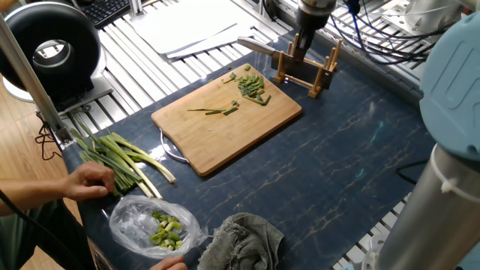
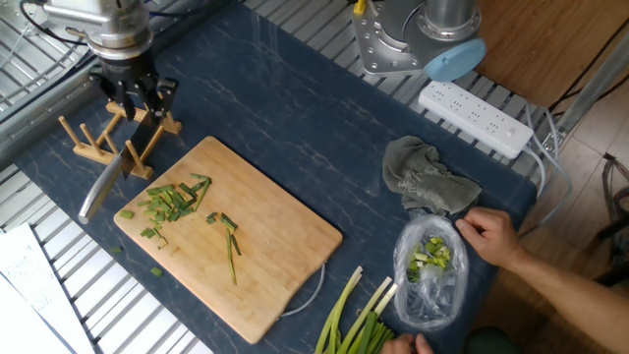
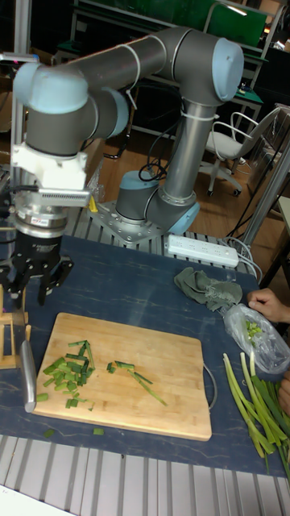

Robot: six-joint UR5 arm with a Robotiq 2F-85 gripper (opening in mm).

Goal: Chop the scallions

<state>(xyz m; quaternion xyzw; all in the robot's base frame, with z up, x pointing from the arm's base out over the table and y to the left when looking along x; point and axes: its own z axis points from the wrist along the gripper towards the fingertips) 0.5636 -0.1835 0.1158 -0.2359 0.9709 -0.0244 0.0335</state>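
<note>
Gripper (image 2: pixel 137 90) sits above the wooden knife rack (image 2: pixel 108 138) at upper left of the other fixed view, fingers spread apart and holding nothing. In the tall view the gripper (image 3: pixel 34 282) hangs at left, above the rack (image 3: pixel 11 326), jaws apart. In one fixed view only the wrist end shows near the top centre, right over the rack (image 1: pixel 307 69).

Knife (image 2: pixel 103 182) lies with its blade in the rack and its handle slanting down toward the left corner of the cutting board (image 2: pixel 275 261), off the board's edge.

Scallions (image 2: pixel 177 200): mostly cut, a heap of short green bits on the left part of the board, plus one thin longer stalk piece just right of the heap, running down toward board centre. A couple of bits lie off the board at lower left. Same layout in the tall view (image 3: pixel 68 372).

Lower right of the other fixed view: a thicker bundle of stalks (image 2: pixel 354 320), a clear bag (image 2: pixel 429 267) with pale chunks, a grey rag (image 2: pixel 425 182) above it. A person's hand (image 2: pixel 491 236) touches the bag. White power strip (image 2: pixel 477 116) at upper right.
</note>
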